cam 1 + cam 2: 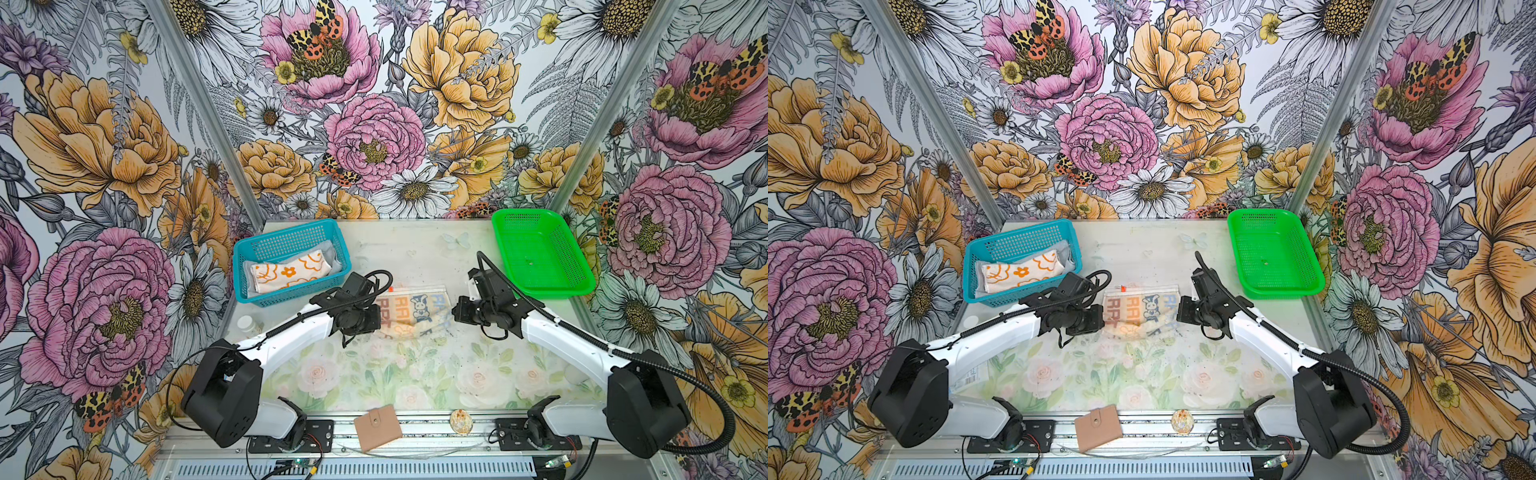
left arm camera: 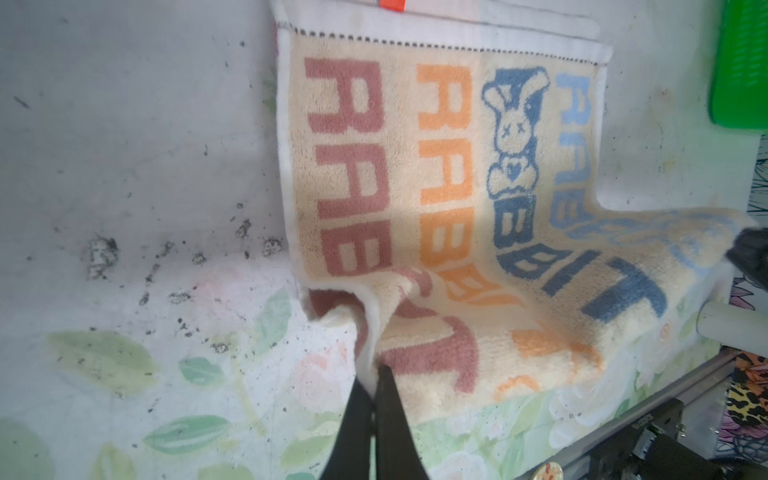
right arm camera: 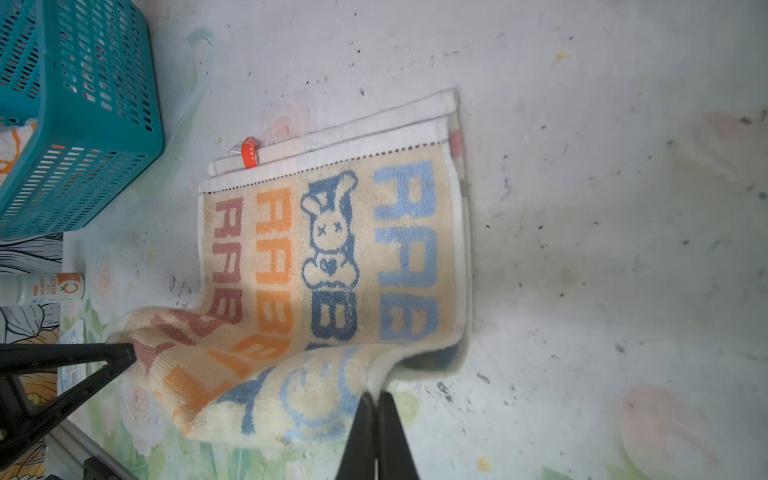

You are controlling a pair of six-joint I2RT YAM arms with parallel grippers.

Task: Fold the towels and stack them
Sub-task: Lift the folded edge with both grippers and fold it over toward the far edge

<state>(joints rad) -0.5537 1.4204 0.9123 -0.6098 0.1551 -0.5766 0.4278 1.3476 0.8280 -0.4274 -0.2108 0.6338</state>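
Note:
The beige lettered towel (image 1: 415, 309) (image 1: 1142, 309) (image 2: 457, 187) (image 3: 332, 257), with orange and blue "RABBIT" letters and a rabbit drawing, lies mid-table with its near edge lifted. My left gripper (image 2: 375, 376) (image 1: 376, 322) is shut on the towel's near left corner. My right gripper (image 3: 376, 397) (image 1: 455, 311) is shut on its near right corner. The far half rests flat on the table. An orange-and-cream flowered towel (image 1: 291, 272) (image 1: 1021, 272) lies folded in the blue basket (image 1: 266, 241) on top of a light grey towel (image 1: 334, 259).
A green basket (image 1: 540, 253) (image 1: 1273, 253) stands at the back right. A tan wallet (image 1: 377, 427) and a small round thing (image 1: 460, 422) lie at the front edge. A white bottle (image 3: 41, 287) lies left of the towel.

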